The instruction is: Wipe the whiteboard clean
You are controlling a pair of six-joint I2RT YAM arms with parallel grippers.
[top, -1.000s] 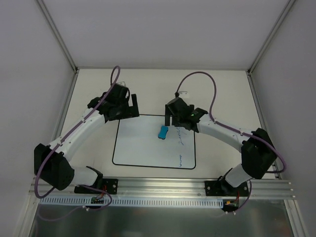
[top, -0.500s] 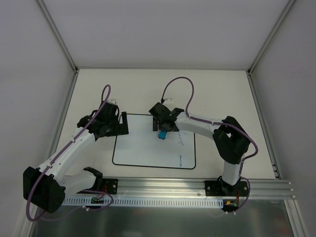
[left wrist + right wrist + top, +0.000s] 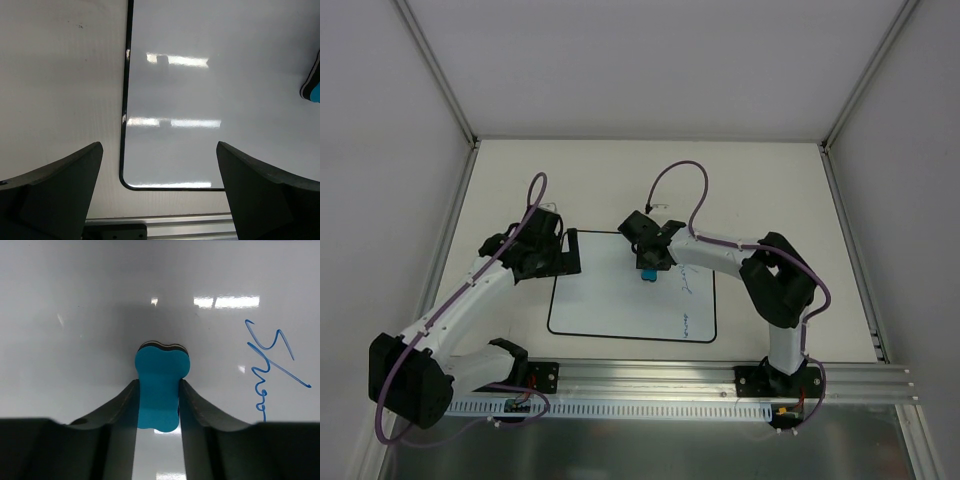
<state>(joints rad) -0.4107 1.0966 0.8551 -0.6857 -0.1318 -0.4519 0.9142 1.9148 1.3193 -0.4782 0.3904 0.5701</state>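
The right gripper (image 3: 159, 390) pinches a blue eraser (image 3: 161, 365) on the upper middle of the whiteboard (image 3: 610, 305), while the left gripper (image 3: 159, 150) hangs spread at its 10 o'clock corner.

For the right gripper (image 3: 158, 390): down from behind the blue eraser (image 3: 160, 382) onto it, now pinching its waist (fingers (image 3: 125, 402) against both sides), with the elbow (image 3: 780, 285) pulled in from far right. For the left gripper (image 3: 568, 250): off the far-left corner of the whiteboard (image 3: 620, 310), lower, now over its left edge.
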